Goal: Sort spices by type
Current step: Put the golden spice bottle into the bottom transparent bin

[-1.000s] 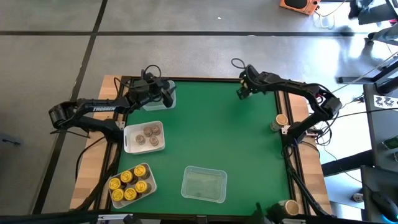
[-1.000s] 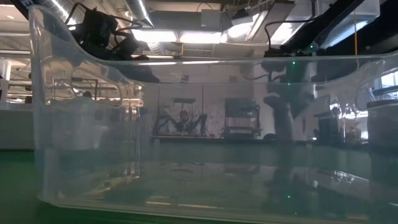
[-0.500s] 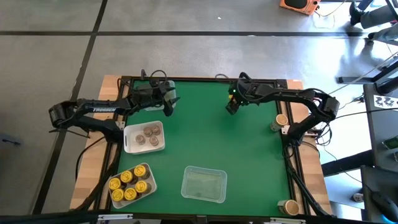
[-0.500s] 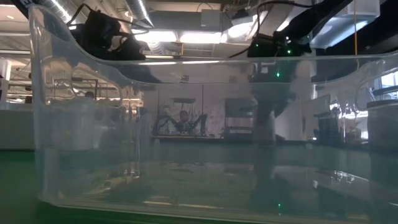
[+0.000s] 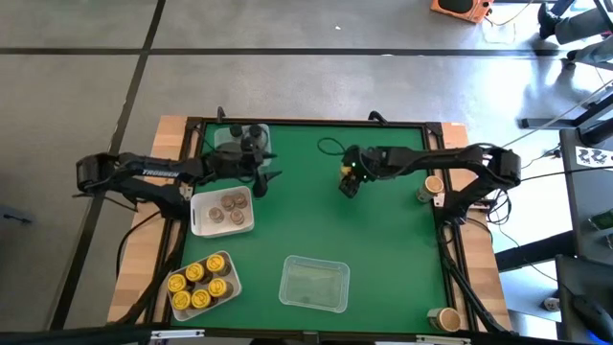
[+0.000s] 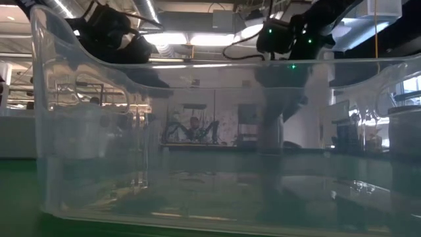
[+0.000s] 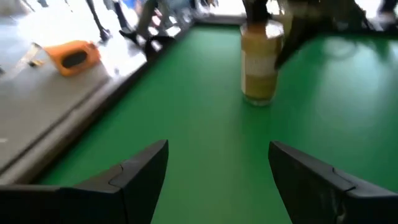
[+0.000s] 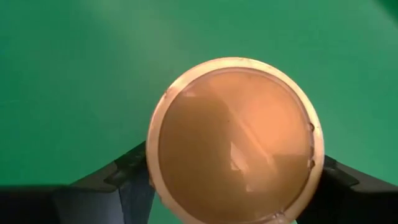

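- Carrying must stay level over the green table [image 5: 316, 230]; the empty clear tray [image 5: 313, 284] lies toward six o'clock from my right pincer [image 5: 350, 182].
- My right pincer grasps the orange-tan-lidded spice jar [image 8: 235, 140] by its sides, above table centre; I judge a slow, upright lowering is best.
- My left pincer [image 5: 261, 180], released and empty, is moving, at nine o'clock of the right one.

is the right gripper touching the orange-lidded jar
Touching. In the right wrist view the jar fills the right gripper, its lid rim meeting the jaws on both sides with no gap.
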Robot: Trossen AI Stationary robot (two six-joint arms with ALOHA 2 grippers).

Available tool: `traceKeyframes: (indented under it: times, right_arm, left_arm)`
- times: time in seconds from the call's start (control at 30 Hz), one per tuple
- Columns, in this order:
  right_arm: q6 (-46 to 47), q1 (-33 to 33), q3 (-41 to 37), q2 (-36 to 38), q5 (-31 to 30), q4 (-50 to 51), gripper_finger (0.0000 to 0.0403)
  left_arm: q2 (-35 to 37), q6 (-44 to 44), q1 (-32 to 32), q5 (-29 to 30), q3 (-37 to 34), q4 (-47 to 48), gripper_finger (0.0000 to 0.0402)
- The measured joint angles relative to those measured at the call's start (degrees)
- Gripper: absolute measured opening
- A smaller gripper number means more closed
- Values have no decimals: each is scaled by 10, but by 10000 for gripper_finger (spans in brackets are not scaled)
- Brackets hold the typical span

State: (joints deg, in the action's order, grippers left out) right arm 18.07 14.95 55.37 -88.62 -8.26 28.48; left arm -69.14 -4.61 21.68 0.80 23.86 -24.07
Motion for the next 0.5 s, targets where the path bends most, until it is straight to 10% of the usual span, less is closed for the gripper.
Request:
traceKeyframes:
  times: [0.5]
  right_arm:
    - [110,-184,85,0,-18,16,281]
  left_arm:
    - [0,18,-158,0,0,79,276]
